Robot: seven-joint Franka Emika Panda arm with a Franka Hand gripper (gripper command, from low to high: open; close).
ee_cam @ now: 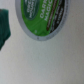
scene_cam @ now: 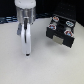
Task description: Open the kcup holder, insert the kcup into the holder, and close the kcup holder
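In the exterior view the gripper hangs left of centre over the white table, its fingers look pressed together on nothing I can make out, and the holder sits open at the upper right. In the wrist view the kcup fills the upper middle, its green lid lettering only partly readable.

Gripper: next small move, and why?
Probably centre over the kcup and descend: the wrist view shows its green lid off-centre and ungrasped, and the gripper hangs to the exterior view's left of the kcup holder. Jaw state unclear.
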